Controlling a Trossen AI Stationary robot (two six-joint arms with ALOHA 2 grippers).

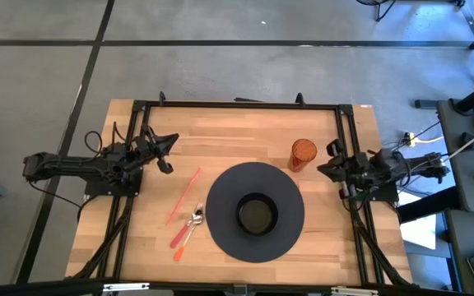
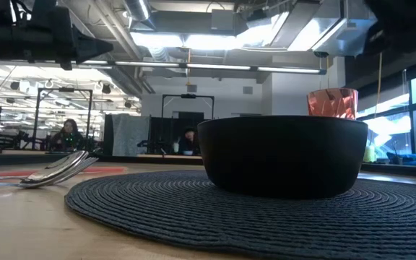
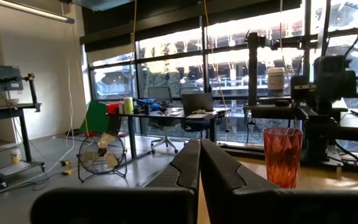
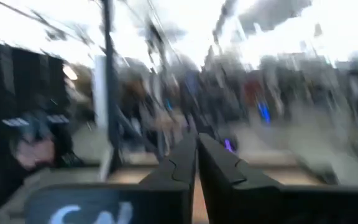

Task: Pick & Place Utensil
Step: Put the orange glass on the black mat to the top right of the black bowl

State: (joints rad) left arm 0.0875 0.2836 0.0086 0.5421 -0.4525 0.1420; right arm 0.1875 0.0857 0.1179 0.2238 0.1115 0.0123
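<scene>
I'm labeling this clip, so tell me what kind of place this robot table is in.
Most likely a robotics lab or open workshop. The wooden table sits on a concrete floor with ceiling ducts above, the left wrist view shows a desk with an office chair by big windows, and a floor fan stands nearby.

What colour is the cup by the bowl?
The ribbed plastic cup is orange-red, clearest in the left wrist view.

bare wood around utensils point(image 1: 186, 229); bowl point(image 1: 256, 215) and cup point(image 1: 303, 153) well apart
</scene>
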